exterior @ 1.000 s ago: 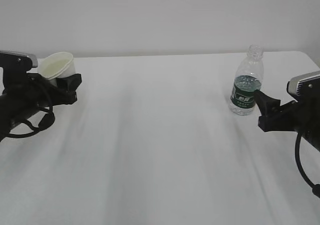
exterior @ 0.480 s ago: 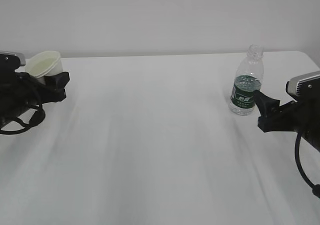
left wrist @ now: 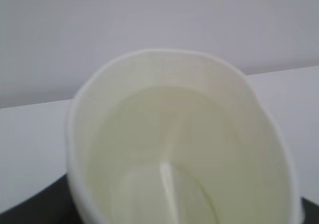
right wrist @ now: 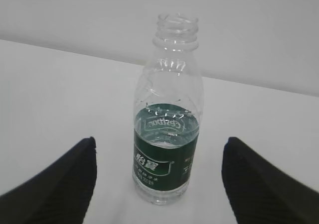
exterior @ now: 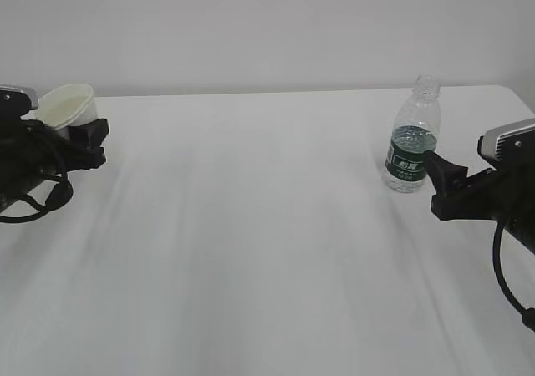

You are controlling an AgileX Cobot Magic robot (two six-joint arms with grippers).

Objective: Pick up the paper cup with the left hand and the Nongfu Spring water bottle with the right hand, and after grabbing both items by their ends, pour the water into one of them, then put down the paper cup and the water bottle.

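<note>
From the exterior view, the left jaws (exterior: 90,134) are clamped on the cup (exterior: 68,107), far left of the bottle (exterior: 412,146) on the bench (exterior: 267,242). The left wrist view shows the thin, crushable cup (left wrist: 182,149) squeezed oval. In the right wrist view the right jaws (right wrist: 159,176) stand apart around the light, slippery bottle (right wrist: 167,134); its labelled middle suits gripping.

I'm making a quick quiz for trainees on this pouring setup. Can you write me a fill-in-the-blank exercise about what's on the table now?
1. The paper cup sits in the ____ gripper.
2. The water bottle stands upright with no ____ on its neck.
3. The right gripper is ____, with one finger on each side of the bottle, not touching it.
4. The bottle's label is dark ____.

Missing words: left; cap; open; green
</note>
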